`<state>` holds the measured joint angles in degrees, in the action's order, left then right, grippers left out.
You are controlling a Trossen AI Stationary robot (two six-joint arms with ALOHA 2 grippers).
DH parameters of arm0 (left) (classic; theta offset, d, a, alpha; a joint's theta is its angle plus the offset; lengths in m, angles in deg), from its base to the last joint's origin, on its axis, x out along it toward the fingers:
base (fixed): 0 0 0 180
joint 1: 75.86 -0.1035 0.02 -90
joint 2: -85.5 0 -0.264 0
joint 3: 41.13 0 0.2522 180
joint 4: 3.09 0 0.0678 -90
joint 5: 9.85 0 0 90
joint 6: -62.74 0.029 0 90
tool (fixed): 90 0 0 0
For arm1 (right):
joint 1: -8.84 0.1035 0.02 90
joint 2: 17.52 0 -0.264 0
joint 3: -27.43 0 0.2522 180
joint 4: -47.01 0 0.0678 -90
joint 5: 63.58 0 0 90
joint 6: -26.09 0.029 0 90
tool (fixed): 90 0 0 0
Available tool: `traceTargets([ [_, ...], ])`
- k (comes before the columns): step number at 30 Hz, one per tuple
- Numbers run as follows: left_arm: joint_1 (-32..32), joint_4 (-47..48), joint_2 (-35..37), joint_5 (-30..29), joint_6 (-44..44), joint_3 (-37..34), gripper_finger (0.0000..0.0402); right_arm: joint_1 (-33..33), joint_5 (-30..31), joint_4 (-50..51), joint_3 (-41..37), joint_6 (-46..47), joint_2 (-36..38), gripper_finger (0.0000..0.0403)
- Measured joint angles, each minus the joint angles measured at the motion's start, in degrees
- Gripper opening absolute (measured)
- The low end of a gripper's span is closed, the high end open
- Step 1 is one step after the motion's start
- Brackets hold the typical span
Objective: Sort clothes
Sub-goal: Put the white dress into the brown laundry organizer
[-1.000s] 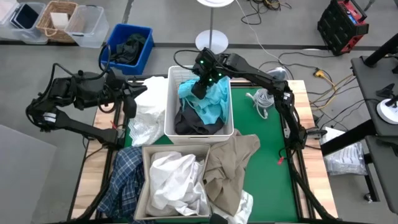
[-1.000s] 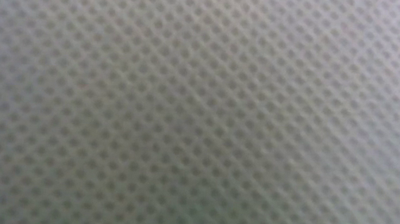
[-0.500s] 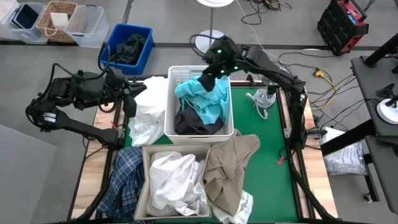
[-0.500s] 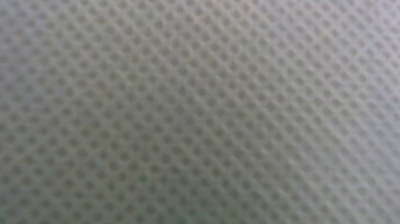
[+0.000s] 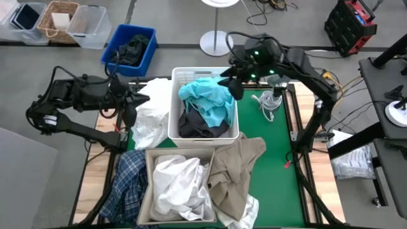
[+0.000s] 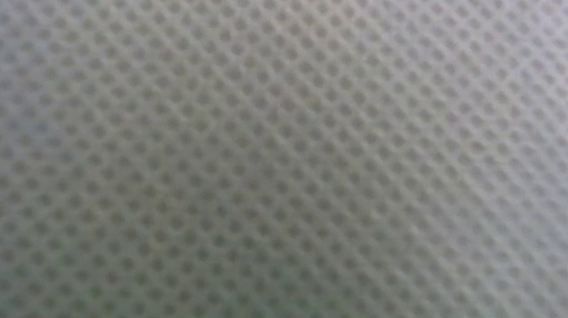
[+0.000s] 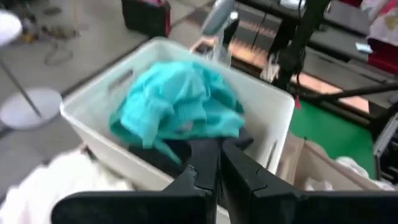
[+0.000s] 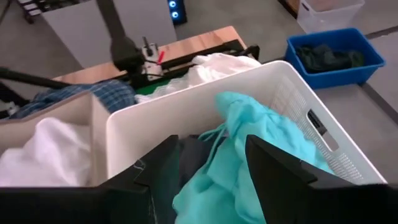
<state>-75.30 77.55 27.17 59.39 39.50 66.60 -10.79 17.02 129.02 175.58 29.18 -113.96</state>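
On the tabletop (image 5: pixel 273 159) two bins sit in line: the far bin (image 5: pixel 205 76) holds the teal garment (image 5: pixel 206 98) on top of the dark grey one (image 5: pixel 200 126) (partly covered), the near bin (image 5: pixel 150 191) holds white clothes (image 5: pixel 181 184). The plaid shirt (image 5: pixel 124 181) lies left of the near bin, the beige garment (image 5: pixel 235 168) drapes over its right.

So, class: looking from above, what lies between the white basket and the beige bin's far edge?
Nothing: in the high view the white basket butts against the beige bin, no gap.
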Motion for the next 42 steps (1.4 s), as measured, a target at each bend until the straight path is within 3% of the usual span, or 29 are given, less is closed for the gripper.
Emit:
traceTargets([
  [7,-0.02,11.18,-0.42,1.45,-9.07,0.00,0.0000,1.96,0.08,3.08,0.00,-0.01,2.92,0.0156],
  [12,-0.14,16.20,-1.79,-5.46,-6.99,0.00,0.0000,2.06,0.53,3.06,0.00,0.67,3.03,0.0149],
  [18,-3.16,16.27,-2.69,-3.07,-0.70,-0.05,0.0000,2.09,0.58,3.13,0.00,0.49,1.74,0.0159],
  [22,-7.88,14.77,-2.86,1.81,4.20,-3.14,0.0000,2.13,0.57,3.53,0.00,-0.01,0.74,0.0171],
  [29,-22.68,10.28,-3.35,17.60,6.45,-13.62,0.0000,2.13,0.56,3.61,0.00,-1.43,-0.40,0.0189],
  [32,-28.48,9.77,-3.62,20.43,9.02,-17.56,0.0000,2.13,0.55,3.61,0.00,-1.83,-0.53,0.0194],
  [34,-31.58,8.44,-3.56,23.50,13.61,-19.78,0.0000,2.13,0.55,3.61,0.00,-2.90,-0.69,0.0198],
  [38,-36.92,2.77,-3.34,35.56,25.48,-23.86,0.0000,2.11,0.55,3.58,0.00,-3.82,-0.85,0.0204],
  [42,-40.31,1.60,-3.91,36.60,33.02,-26.16,0.0001,2.11,0.55,3.56,0.00,-3.87,-0.85,0.0208],
])
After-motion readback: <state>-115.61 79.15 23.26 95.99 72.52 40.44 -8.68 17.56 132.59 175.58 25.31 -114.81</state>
